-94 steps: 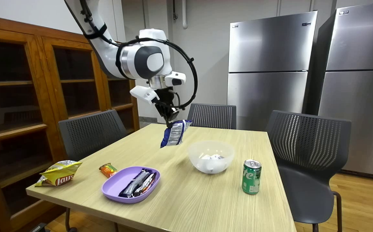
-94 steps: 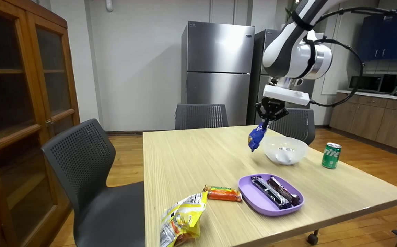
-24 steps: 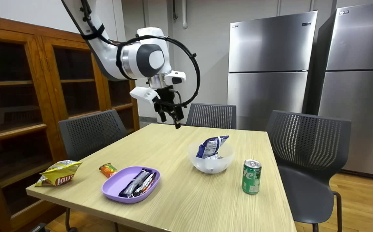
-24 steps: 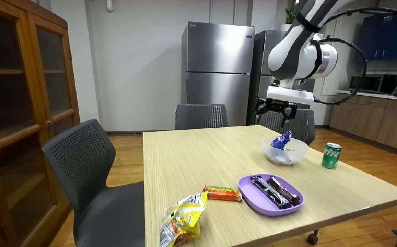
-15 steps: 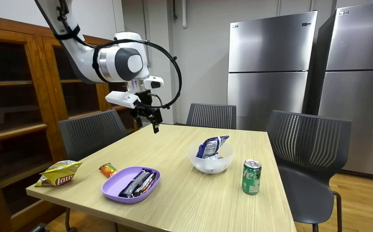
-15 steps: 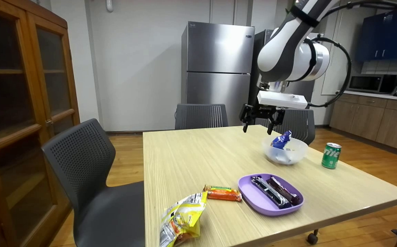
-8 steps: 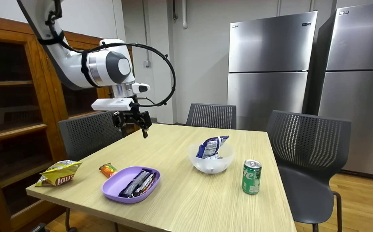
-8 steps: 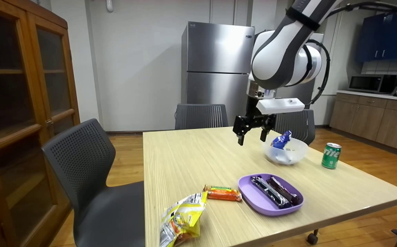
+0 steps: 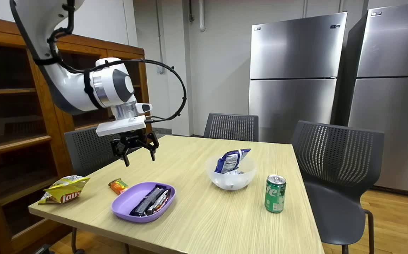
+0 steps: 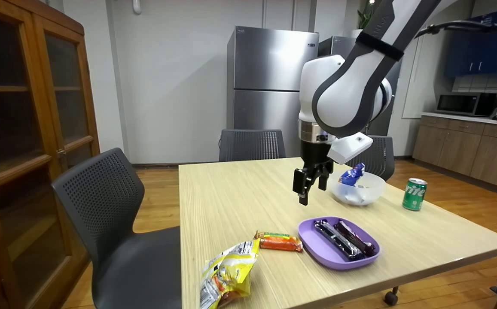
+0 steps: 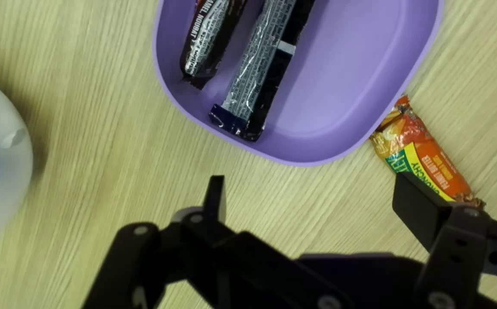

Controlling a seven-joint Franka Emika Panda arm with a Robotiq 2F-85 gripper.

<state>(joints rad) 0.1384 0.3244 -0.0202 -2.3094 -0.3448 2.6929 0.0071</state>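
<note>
My gripper hangs open above the table in both exterior views, with nothing between its fingers. Below it in the wrist view lie a purple tray and an orange wrapped bar against the tray's outer side. One finger partly covers that bar from this camera. Inside the tray rest two dark wrapped bars, a longer one and a brown one. A translucent white bowl stands off to the side. In it a blue packet leans upright, sticking above the rim.
A yellow chip bag lies near the table corner. A green can stands beyond the bowl. Dark chairs surround the wooden table. A glass-fronted wooden cabinet and steel fridges stand behind.
Earlier the gripper held the blue packet beside the bowl; later the packet sits in the bowl. The open gripper has since moved away from the bowl, lowered and turned, nearer the purple tray.
</note>
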